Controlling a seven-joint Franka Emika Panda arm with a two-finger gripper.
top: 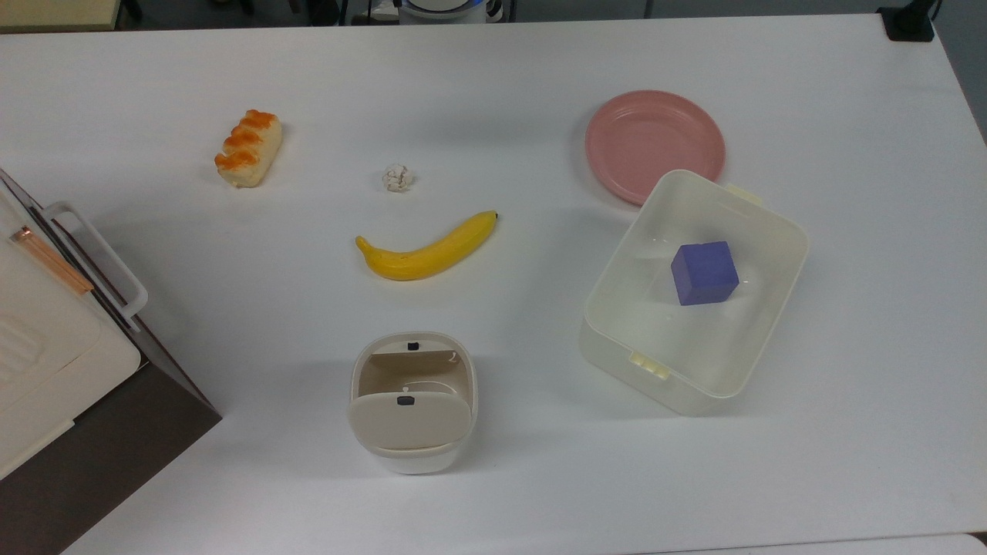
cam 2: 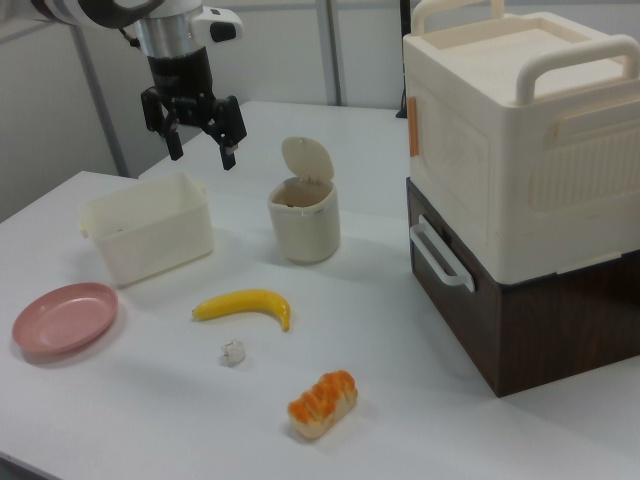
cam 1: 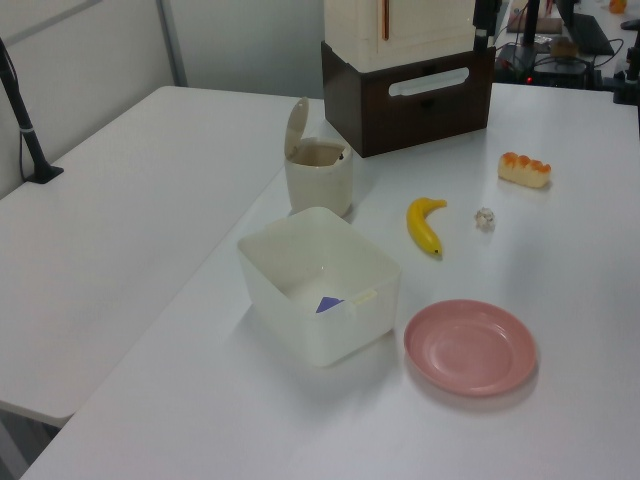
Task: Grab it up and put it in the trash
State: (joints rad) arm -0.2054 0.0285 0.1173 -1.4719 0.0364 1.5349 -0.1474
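With the gripper [cam 2: 199, 135] held high with its fingers spread and empty, the paper ball [top: 397, 178] is best approached from straight above where it lies just beyond the banana [top: 426, 248], apart from it, while the trash bin [top: 412, 401], lid open, waits on the banana's opposite side.

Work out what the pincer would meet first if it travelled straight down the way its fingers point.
The open pincer hangs high, pointing down. In the right view the line drops past the translucent box, probably to the table, though depth is unclear. The paper ball lies close to that line.
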